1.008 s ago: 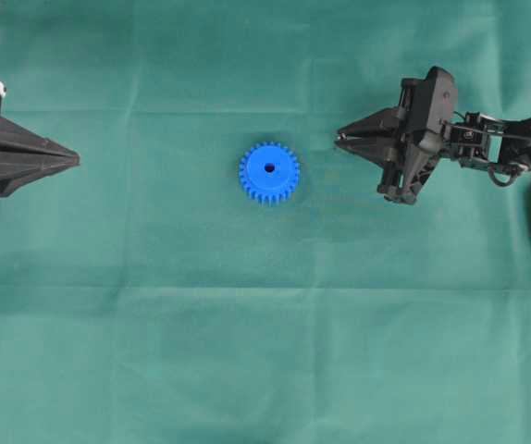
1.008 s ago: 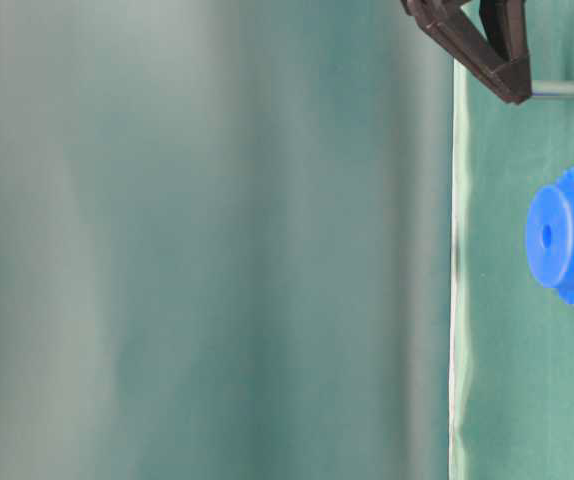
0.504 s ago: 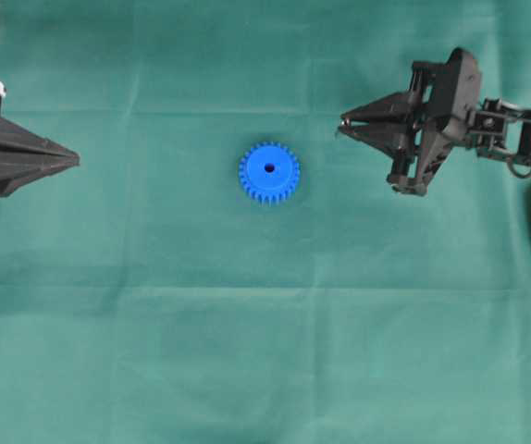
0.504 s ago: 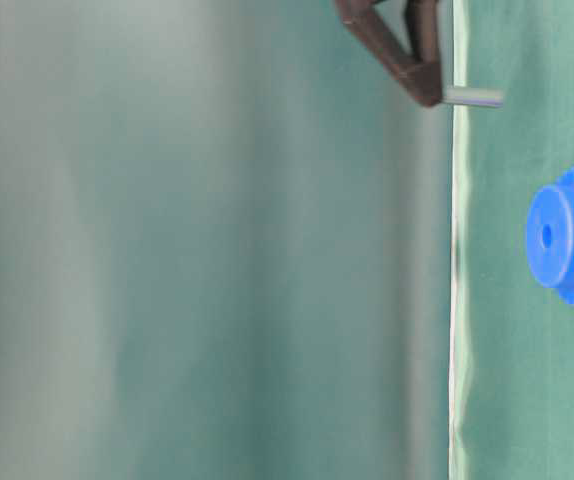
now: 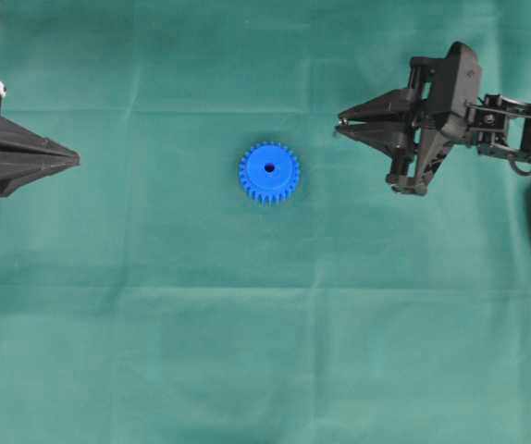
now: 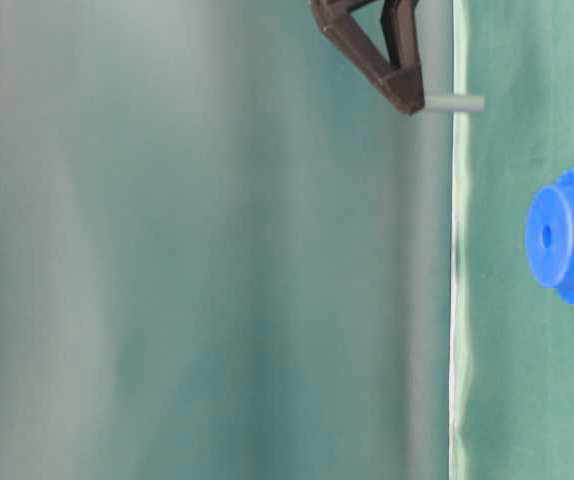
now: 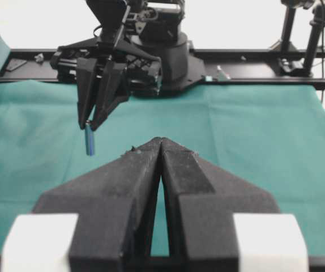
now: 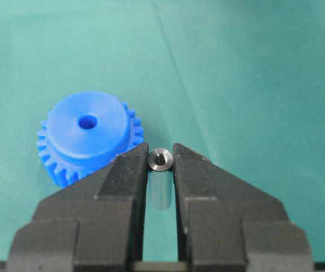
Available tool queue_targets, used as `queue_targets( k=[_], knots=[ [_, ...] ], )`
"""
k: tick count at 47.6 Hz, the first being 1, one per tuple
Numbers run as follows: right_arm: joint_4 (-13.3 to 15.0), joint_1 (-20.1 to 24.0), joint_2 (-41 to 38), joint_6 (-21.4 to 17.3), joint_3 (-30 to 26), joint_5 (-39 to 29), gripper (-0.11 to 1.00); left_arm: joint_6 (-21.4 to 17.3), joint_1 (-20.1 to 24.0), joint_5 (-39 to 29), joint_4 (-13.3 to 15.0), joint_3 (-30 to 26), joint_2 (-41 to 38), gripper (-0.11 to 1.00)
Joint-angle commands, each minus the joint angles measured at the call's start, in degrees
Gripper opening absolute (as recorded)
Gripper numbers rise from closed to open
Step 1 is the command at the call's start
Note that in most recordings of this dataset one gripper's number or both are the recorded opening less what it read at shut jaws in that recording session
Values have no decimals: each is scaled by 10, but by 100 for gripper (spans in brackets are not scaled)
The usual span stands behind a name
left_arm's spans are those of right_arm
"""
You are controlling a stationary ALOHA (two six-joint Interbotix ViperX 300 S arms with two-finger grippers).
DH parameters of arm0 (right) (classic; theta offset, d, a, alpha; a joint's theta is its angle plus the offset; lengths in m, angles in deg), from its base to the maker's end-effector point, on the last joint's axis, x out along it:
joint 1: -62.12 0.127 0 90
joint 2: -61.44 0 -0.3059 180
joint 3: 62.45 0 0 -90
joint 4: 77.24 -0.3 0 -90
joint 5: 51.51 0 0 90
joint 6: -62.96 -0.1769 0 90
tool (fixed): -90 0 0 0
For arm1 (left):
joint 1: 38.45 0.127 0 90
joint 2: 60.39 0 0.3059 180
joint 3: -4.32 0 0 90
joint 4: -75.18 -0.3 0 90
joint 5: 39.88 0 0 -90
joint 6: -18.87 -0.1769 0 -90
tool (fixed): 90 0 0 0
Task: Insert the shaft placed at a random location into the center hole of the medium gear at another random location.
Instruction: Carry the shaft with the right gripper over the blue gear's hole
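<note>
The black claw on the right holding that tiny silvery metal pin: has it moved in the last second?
Yes. In the table-level view the right gripper and its silvery-grey metal shaft have shifted left, away from the unmoved bright blue toothed plastic gear.

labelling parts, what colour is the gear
Bright blue all over; the medium gear shows best in the right wrist view.

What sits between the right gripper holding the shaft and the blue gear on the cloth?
Nothing. In the overhead view only bare green cloth lies between the right gripper, shut on the shaft, and the medium gear.
</note>
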Motion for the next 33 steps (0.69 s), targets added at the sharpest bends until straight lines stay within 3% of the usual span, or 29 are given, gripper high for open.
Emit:
queue_targets(
  k=[1, 33],
  knots=[
    [0, 10, -7, 8, -26, 0, 13, 1, 1, 4, -1, -8, -4, 0],
    [-3, 65, -108, 6, -151, -24, 13, 1, 1, 5, -2, -9, -4, 0]
  ],
)
